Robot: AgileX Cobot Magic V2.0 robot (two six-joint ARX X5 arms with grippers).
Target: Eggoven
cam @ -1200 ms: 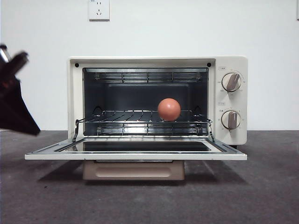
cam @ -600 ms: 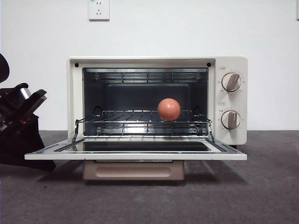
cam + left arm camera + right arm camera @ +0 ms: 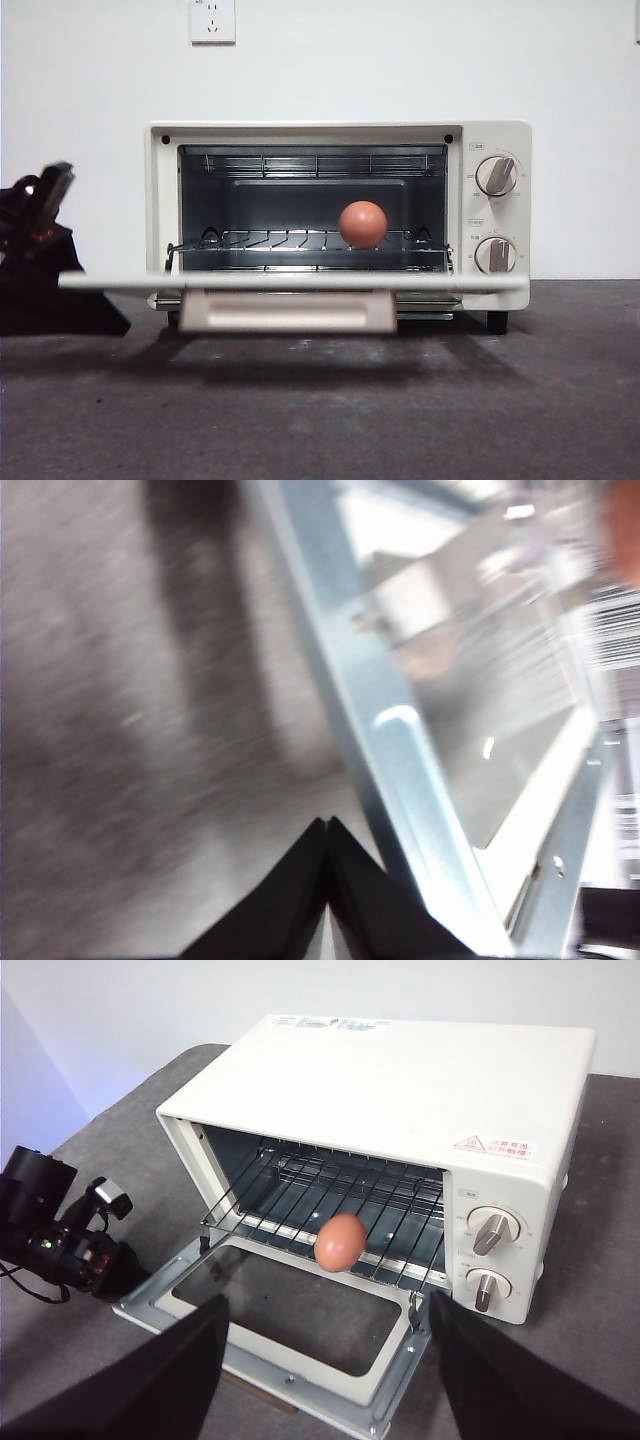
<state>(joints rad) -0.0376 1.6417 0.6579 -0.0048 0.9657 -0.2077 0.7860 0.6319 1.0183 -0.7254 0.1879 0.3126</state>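
- The oven (image 3: 340, 215) is seen on the table (image 3: 320, 400), with its door (image 3: 290, 282) swung down and roughly level.
- The egg (image 3: 363, 224) is located inside the oven, on the wire rack (image 3: 290, 240), toward the side nearest the two knobs (image 3: 496, 175).
- The left gripper (image 3: 327, 825) is positioned beside the door's outer corner, on the oven side away from the knobs; its jaws are pressed together, with nothing held.
- The right gripper (image 3: 325, 1360) is raised in front of the oven, above the door; its jaws are spread wide and nothing is held.
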